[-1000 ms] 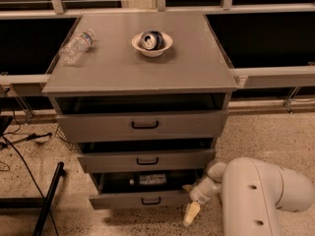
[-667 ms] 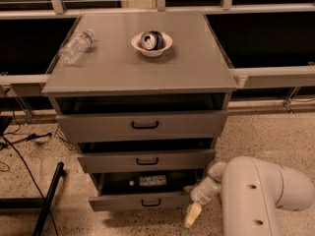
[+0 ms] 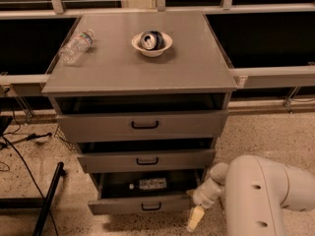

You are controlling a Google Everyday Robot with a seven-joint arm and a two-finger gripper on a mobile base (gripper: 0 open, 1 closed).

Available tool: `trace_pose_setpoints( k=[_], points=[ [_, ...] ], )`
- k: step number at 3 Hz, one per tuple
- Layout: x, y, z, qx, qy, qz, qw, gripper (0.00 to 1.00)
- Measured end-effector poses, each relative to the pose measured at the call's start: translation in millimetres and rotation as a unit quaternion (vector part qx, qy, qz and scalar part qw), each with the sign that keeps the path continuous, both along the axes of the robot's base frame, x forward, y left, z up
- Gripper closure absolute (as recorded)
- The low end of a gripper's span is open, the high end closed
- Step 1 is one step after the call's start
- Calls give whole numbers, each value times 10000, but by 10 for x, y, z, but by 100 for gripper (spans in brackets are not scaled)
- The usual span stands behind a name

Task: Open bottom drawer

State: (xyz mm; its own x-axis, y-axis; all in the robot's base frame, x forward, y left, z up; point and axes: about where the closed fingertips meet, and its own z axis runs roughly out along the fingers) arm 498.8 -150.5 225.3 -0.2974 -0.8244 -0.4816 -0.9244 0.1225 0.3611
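The grey three-drawer cabinet [image 3: 142, 73] stands in the middle of the camera view. The bottom drawer [image 3: 140, 204], with the narrowest front and a small black loop handle [image 3: 151, 207], stands pulled out, and a small bottle [image 3: 149, 184] lies inside it. The gripper [image 3: 195, 219] hangs at the end of my white arm [image 3: 256, 195], just off the drawer's right front corner and low near the floor. It holds nothing that shows.
The top drawer [image 3: 142, 125] and middle drawer [image 3: 146, 161] are slightly out. On the cabinet top lie a plastic bottle [image 3: 75, 45] and a white bowl [image 3: 152, 44] holding a can. Black cables and a black stand leg [image 3: 48, 200] lie on the floor at left.
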Motion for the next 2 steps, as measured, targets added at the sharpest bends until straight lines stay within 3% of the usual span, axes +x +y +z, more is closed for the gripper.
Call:
trace_pose_setpoints(
  k=[2],
  points=[
    [-307, -54, 56, -40, 394, -54, 9992, 0]
  ],
)
